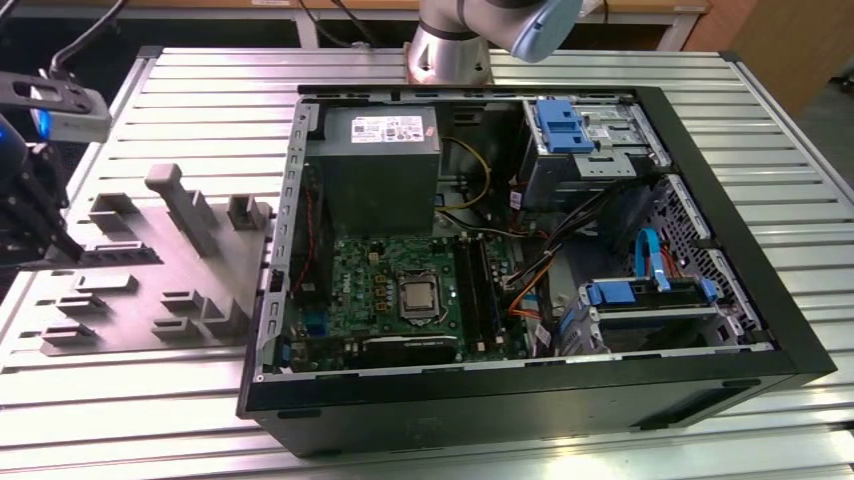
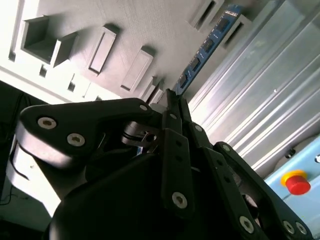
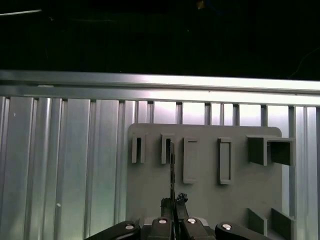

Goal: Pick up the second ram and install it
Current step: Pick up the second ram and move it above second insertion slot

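While second ram (image 2: 206, 46) is held above grey holder (image 2: 150, 20) | hand (image 2: 171, 96) pinches its near end

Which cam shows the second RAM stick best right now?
Second wrist view: the long, thin blue-green RAM strip shows its face and black chips, held above the grey slotted fixture plate. First wrist view has it edge-on, a thin dark line. Exterior view gives the plate; the strip is too small to tell there.
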`<state>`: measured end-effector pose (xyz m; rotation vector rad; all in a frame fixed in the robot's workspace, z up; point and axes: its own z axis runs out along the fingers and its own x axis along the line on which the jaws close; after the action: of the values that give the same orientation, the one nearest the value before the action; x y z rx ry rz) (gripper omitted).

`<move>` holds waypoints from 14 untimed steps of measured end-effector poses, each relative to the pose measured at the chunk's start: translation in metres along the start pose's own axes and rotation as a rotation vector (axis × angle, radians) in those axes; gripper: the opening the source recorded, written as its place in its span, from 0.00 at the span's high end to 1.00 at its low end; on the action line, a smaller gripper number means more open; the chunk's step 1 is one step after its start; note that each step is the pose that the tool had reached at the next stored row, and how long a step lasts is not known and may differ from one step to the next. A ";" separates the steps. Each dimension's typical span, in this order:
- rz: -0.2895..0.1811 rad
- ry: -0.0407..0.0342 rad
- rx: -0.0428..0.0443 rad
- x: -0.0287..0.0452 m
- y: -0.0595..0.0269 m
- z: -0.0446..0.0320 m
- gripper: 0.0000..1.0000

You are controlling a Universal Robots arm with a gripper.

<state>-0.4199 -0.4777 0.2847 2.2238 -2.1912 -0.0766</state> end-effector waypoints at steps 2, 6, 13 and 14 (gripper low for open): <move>0.000 -0.0001 0.0002 -0.0002 0.0003 -0.0078 0.87; 0.000 0.0000 0.0001 -0.0007 0.0012 -0.0246 0.87; 0.000 0.0000 0.0000 -0.0016 0.0026 -0.0549 0.87; 0.000 0.0000 0.0000 -0.0017 0.0028 -0.0591 0.87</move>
<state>-0.4199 -0.4773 0.3439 2.2237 -2.1913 -0.0766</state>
